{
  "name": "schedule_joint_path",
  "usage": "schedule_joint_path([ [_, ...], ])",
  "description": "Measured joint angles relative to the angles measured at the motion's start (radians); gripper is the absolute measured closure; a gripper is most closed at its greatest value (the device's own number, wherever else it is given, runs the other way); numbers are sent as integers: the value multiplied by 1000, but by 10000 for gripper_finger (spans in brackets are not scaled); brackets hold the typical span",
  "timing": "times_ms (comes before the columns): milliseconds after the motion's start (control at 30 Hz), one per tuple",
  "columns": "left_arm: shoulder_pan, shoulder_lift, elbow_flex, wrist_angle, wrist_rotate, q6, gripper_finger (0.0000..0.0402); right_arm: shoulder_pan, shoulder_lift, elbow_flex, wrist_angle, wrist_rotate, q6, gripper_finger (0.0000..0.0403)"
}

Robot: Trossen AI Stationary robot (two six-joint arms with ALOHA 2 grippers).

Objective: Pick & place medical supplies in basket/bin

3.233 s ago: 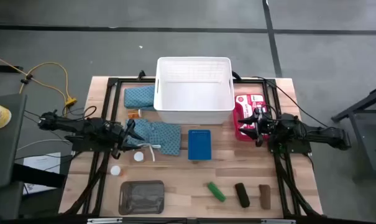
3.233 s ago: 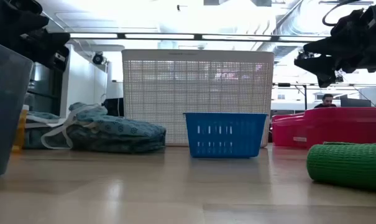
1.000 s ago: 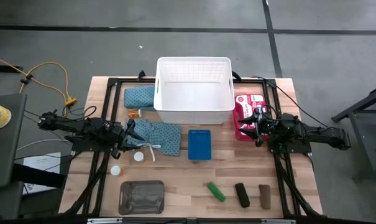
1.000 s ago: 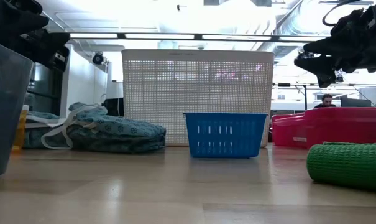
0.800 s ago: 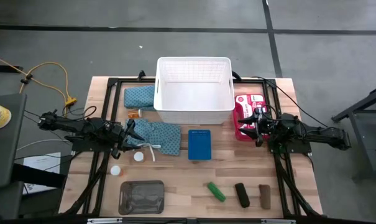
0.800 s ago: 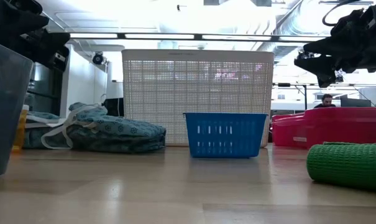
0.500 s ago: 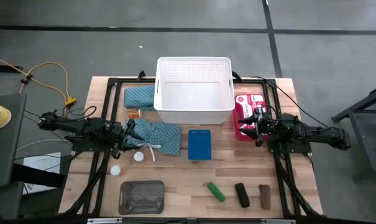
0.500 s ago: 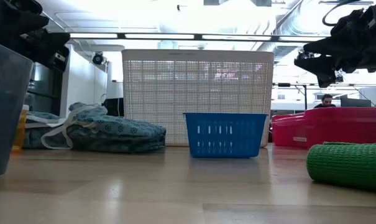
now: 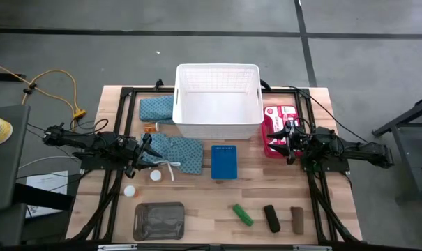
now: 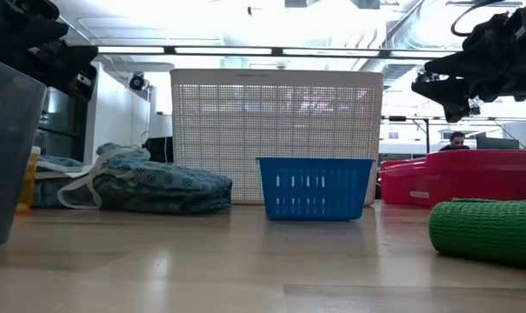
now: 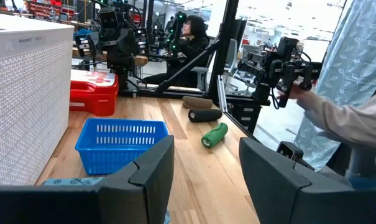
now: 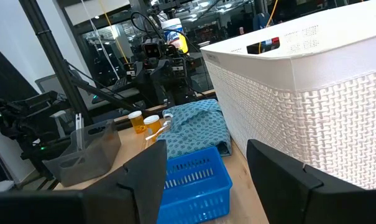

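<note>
The large white basket (image 9: 217,101) stands at the table's far middle. One teal patterned cloth (image 9: 157,108) lies flat to its left, and a second (image 9: 177,152) with white strings lies nearer. Two orange vials sit close by. Green (image 9: 242,215), black (image 9: 272,217) and brown (image 9: 296,219) rolls lie near the front edge, right of a deep grey bin (image 9: 158,221). My left gripper (image 9: 146,150) hovers open and level above the nearer cloth's left edge. My right gripper (image 9: 289,143) hovers open and level over the red box (image 9: 279,130).
A small blue basket (image 9: 223,162) stands in front of the white one. A third orange vial stands near the left arm. Black frame rails run along both table sides. A person's sleeve (image 11: 337,118) shows beyond the table's near edge.
</note>
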Motion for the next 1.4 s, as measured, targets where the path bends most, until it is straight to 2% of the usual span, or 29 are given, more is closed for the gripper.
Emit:
schedule_joint_path([
  [667,0,0,0,0,0,0,226,0,0,0,9,-10,71,192],
  [933,0,0,0,0,0,0,226,0,0,8,23,-78,53,192],
  [1167,0,0,0,0,0,0,226,0,67,133,23,-82,-7,192],
  [1400,0,0,0,0,0,0,226,0,244,314,29,-83,-73,192],
])
